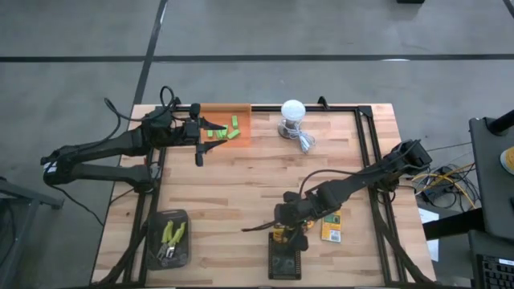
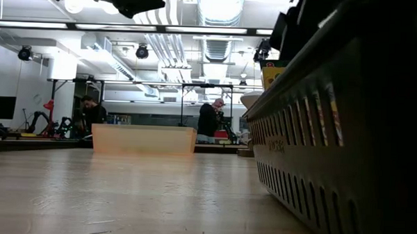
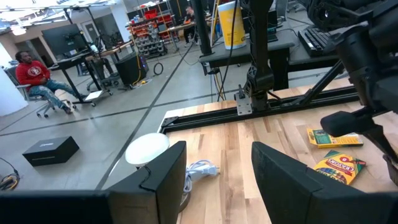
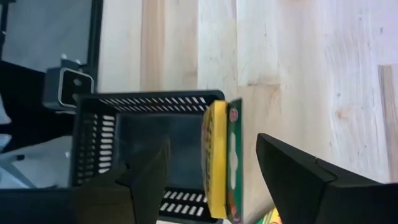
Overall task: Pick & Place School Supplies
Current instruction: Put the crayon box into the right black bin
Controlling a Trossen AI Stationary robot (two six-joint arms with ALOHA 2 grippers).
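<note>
On the pale wooden table (image 1: 241, 185), the right gripper (image 4: 211, 180) hangs with fingers spread over a flat yellow-and-green crayon box (image 4: 221, 158) propped on the black slotted basket's (image 4: 99, 143) rim (clear only from its wrist), while the left gripper (image 1: 198, 143), likewise spread, waits by the orange tray (image 1: 241, 120).
</note>
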